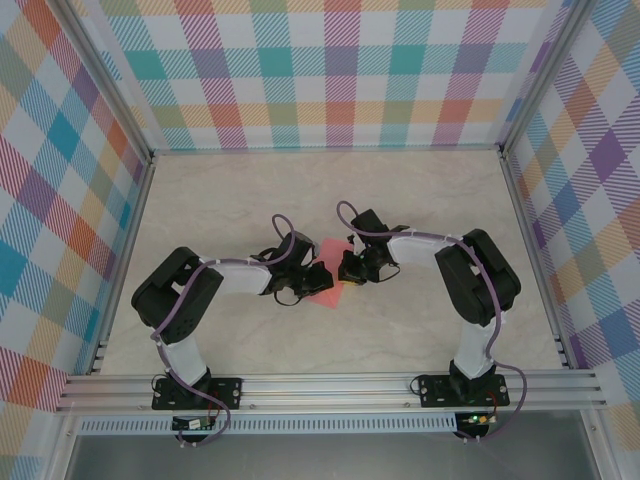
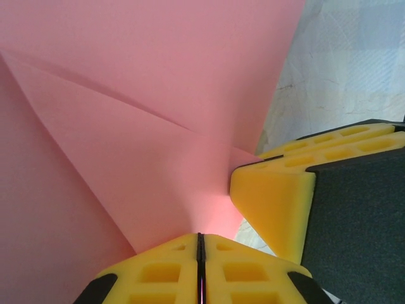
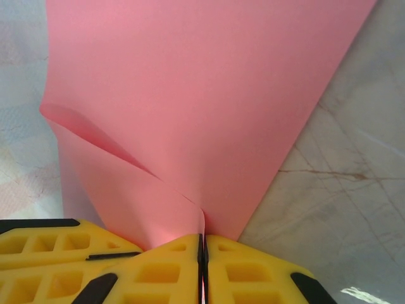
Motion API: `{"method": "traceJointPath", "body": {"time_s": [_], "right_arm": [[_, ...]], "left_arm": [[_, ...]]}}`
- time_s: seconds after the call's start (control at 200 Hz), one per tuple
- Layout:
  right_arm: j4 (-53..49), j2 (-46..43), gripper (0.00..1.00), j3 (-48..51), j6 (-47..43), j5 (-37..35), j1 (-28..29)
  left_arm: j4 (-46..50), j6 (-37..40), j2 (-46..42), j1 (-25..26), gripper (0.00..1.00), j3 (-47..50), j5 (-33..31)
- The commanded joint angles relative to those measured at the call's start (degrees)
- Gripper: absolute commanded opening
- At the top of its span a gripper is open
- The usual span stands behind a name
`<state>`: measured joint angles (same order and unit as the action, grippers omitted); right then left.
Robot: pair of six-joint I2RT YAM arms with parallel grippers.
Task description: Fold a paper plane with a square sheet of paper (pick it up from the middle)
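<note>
The thin salmon-pink square sheet of paper (image 1: 332, 250) sits at the centre of the beige marble-pattern table (image 1: 430, 190), between the two grippers. It is partly folded. In the left wrist view a straight crease runs from 10 o'clock down toward 4 o'clock. In the right wrist view one layer curls over in a soft fold from 9 o'clock toward 6 o'clock.

The left gripper (image 2: 199, 247), with yellow foam-padded fingers, is at the sheet's 8 o'clock in the top view. Its jaws are pressed together, pinching the paper edge between them. The right gripper (image 3: 202, 247), padded the same way, is at the sheet's 3 o'clock. Its jaws are also pressed together, pinching the paper. The two grippers sit just beside each other on the same sheet.

Multicoloured plaid wall panels (image 1: 330, 70) enclose the table at 9, 12 and 3 o'clock. A silver aluminium rail (image 1: 330, 388) carrying the arm bases runs along 6 o'clock.
</note>
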<state>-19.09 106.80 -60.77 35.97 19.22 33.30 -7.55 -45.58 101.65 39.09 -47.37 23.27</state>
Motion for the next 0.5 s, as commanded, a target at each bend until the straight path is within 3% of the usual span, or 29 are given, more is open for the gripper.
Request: {"method": "traceJointPath", "body": {"time_s": [0.0,0.495], "right_arm": [[-0.82,1.98,0.10,-0.66,-1.21,-0.86,-0.42],[-2.76,1.30,0.13,-2.12,-1.95,-1.65,-0.38]], "left_arm": [[1.65,-0.19,1.10,0.62,0.09,0.88,-1.26],[2.97,-0.87,2.15,0.68,0.09,2.47,-2.78]]}}
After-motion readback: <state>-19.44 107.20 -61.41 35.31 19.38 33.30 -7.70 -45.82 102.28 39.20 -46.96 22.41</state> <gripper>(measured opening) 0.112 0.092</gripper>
